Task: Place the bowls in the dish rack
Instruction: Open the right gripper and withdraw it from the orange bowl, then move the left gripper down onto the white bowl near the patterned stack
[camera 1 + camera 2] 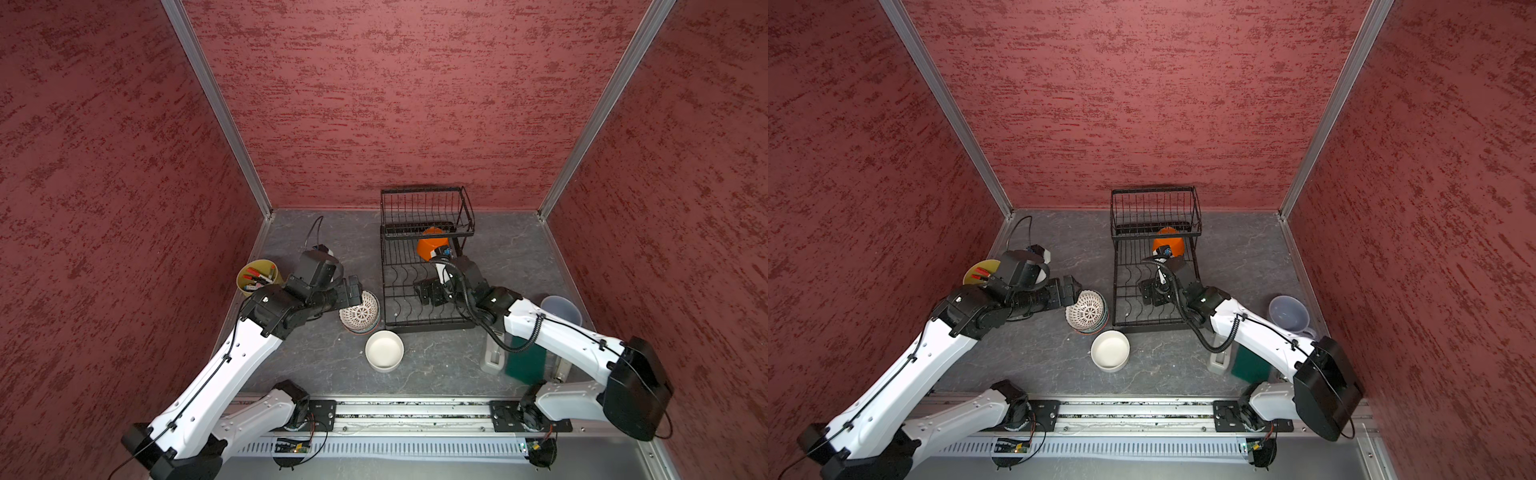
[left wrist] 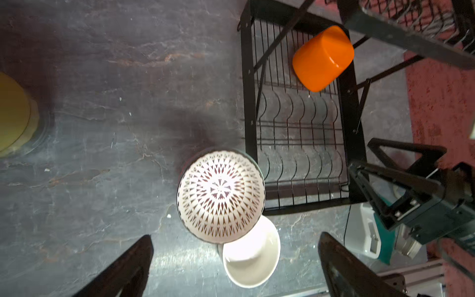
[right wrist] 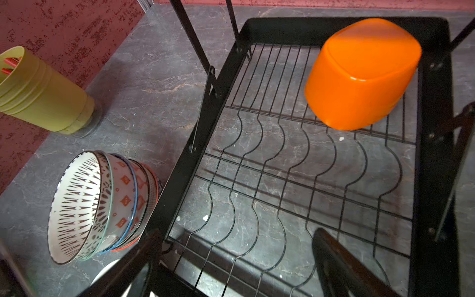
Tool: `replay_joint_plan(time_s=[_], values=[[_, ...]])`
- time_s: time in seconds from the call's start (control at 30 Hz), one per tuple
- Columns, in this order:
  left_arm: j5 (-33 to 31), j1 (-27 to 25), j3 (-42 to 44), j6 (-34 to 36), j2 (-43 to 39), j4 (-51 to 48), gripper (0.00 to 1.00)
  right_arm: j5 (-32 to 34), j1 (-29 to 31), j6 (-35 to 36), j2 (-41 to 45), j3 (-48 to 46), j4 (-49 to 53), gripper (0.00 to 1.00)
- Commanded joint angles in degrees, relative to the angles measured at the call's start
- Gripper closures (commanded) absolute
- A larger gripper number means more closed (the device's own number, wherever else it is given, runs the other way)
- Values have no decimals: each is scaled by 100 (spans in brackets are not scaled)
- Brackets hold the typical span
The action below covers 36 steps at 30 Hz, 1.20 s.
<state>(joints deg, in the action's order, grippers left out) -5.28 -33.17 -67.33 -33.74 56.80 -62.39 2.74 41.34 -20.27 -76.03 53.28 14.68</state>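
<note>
Left tool (image 2: 235,235): jaws apart, empty, near stacked patterned bowls (image 2: 221,196).
Right tool (image 3: 235,232): jaws apart, empty, over dish rack (image 3: 180,164) base.
Orange bowl (image 3: 359,74): tipped inside rack.

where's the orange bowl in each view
In a top view: orange bowl just right of centre, at the rack's far end.
In a top view: bowl near centre, same end.
Left wrist: bowl in the rack's far corner.
Right wrist: bowl large, same corner.
Shared landmark: the rack's wavy wires.
</note>
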Motion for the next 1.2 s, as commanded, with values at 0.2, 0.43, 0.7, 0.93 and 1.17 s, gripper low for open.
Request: replay_joint_plan(time_s=[0.2, 0.43, 0.7, 0.93, 1.17], values=[[-403, -1113, 426, -1347, 126, -902, 0, 244, -74, -700, 114, 238, 663, 7], [-421, -1771, 1113, -2399, 174, -585, 0, 530, -74, -800, 299, 88, 620, 8], [-646, -2428, 1384, -3086, 723, -119, 0, 822, -74, -758, 753, -159, 635, 8], [-509, -2604, 1491, -3227, 1146, 166, 0, 864, -74, -723, 956, -309, 545, 8], [-516, -2634, 1512, -3266, 1510, 250, 5, 916, -75, -706, 1071, -431, 538, 8]])
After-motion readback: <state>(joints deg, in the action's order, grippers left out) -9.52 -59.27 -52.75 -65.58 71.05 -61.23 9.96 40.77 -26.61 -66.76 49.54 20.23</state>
